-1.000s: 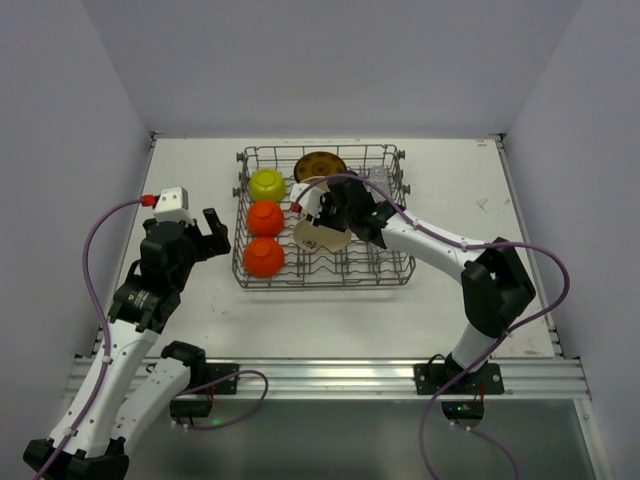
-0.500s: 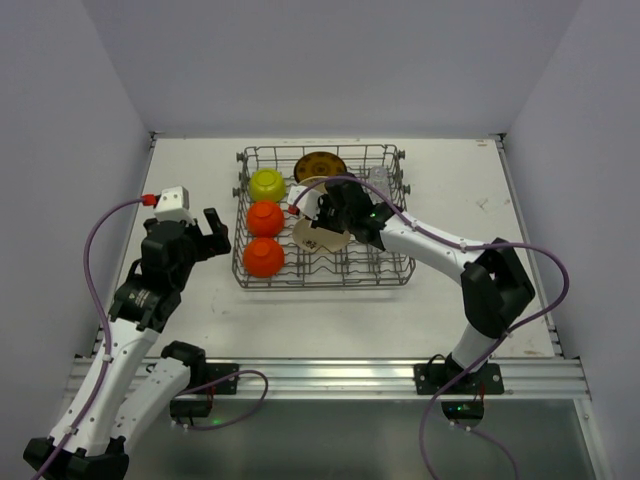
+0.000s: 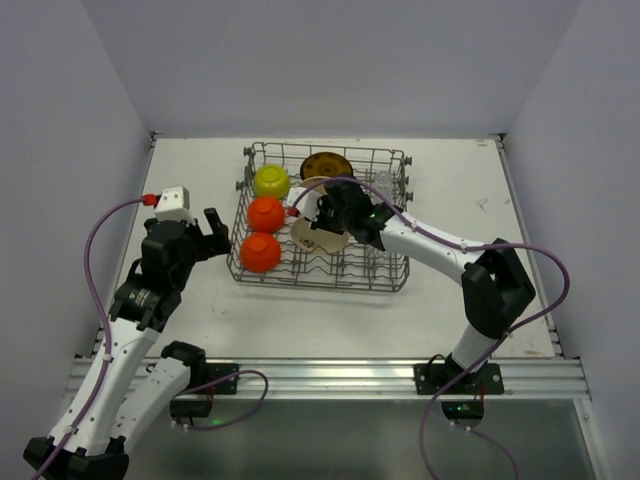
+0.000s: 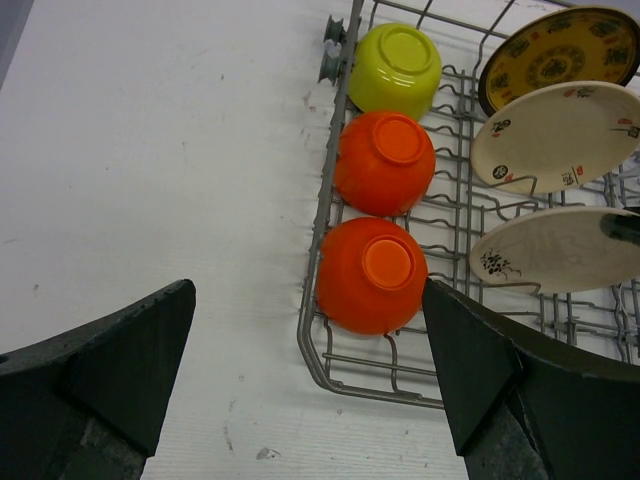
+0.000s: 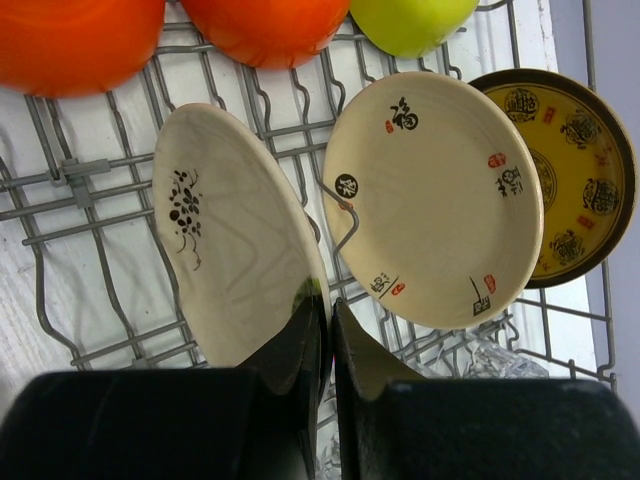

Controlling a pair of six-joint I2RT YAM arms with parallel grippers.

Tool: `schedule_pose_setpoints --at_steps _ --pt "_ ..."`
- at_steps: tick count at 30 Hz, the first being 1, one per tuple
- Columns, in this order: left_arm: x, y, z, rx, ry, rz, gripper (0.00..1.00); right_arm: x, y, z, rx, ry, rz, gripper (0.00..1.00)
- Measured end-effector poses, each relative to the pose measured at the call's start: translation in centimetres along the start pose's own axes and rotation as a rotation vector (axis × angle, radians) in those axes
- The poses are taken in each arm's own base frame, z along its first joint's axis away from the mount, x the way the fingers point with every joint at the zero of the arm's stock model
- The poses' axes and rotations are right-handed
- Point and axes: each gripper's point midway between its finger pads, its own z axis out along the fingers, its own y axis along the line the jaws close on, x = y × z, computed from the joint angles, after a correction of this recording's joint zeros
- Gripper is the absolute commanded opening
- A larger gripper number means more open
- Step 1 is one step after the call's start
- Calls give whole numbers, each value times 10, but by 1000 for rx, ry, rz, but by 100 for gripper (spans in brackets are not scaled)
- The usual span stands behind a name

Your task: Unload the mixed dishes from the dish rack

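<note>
On the white table sits the large grey wire dish rack, holding bowls and plates. The right gripper pinches the rim of a small round cream-backed plate standing inside. The left gripper hangs spread beside the rack.

Bright, even light in all three views; your pictures are sharp where it matters.

From above, the white worktop is lit softly and evenly, and you get only faint, short shadows under the rack and the arms. The walls look a flat lilac-grey with no hot spots. In your left wrist view the orange bowl is crisp with a mild sheen, while the dark left gripper fingers at the bottom edge are soft and out of focus. In your right wrist view the plate shows gentle highlights, the right gripper is black and slightly blurred, and the rack wires bend a little toward the edges.
</note>
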Motion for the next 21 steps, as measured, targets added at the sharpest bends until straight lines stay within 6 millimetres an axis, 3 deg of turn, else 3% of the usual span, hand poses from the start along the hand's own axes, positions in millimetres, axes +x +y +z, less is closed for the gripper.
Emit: schedule_pose_setpoints --at_steps 21 --pt "-1 0 -1 1 -3 -1 100 -8 3 -18 -33 -74 -117 0"
